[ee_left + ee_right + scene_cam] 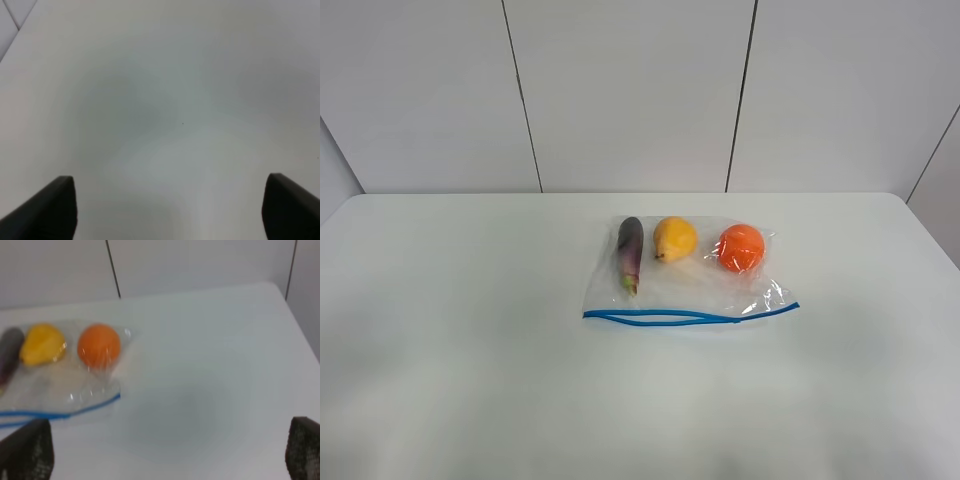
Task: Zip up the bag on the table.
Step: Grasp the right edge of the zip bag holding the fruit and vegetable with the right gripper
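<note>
The clear bag (690,290) lies flat on the white table (460,330), right of centre. A purple eggplant (630,252), a yellow pear (675,239) and an orange (741,248) show through it. Its blue zipper strip (690,317) runs along the near edge; the two blue lines stand apart on the left and join toward the right. Neither arm shows in the exterior view. My left gripper (170,210) is open over bare table. My right gripper (167,450) is open, to the right of the bag (60,385) and apart from it.
A white panelled wall (630,90) stands behind the table. The table's far right corner (270,287) shows in the right wrist view. The orange (99,346) and pear (42,344) lie at the bag's far side.
</note>
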`<state>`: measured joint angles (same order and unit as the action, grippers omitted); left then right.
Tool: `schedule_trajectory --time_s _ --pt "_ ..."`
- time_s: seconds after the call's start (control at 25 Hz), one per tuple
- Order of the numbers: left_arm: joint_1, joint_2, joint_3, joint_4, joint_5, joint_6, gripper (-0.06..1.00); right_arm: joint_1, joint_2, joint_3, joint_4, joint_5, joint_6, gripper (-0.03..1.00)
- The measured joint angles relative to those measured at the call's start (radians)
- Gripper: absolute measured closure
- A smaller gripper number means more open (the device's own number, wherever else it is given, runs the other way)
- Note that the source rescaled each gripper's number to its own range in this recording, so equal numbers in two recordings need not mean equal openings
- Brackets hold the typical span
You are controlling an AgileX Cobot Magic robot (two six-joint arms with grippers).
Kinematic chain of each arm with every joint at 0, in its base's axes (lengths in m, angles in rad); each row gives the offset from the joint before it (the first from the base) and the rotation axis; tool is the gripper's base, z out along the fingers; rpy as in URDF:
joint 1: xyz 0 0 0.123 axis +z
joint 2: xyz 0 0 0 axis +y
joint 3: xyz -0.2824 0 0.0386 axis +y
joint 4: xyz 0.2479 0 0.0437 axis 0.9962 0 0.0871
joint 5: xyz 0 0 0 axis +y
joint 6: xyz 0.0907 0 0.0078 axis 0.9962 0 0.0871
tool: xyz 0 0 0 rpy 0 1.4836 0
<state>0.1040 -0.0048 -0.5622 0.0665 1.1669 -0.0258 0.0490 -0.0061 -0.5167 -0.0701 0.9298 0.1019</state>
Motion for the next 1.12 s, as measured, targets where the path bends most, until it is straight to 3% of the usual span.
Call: schedule_trajectory --time_s 0.12,0.52,1.12 --pt "0.0 0.0 0.0 0.0 0.0 0.0 -0.06 0.0 0.035 -0.005 0.0 -0.055 0.0 -0.03" --pt "0.0 0.0 0.0 0.0 0.0 0.0 -0.06 0.0 0.46 -0.005 -0.017 -0.313 0.001 -0.03" --pt "0.0 0.0 0.0 0.0 0.0 0.0 -0.06 0.0 0.879 -0.005 0.054 -0.497 0.045 0.01"
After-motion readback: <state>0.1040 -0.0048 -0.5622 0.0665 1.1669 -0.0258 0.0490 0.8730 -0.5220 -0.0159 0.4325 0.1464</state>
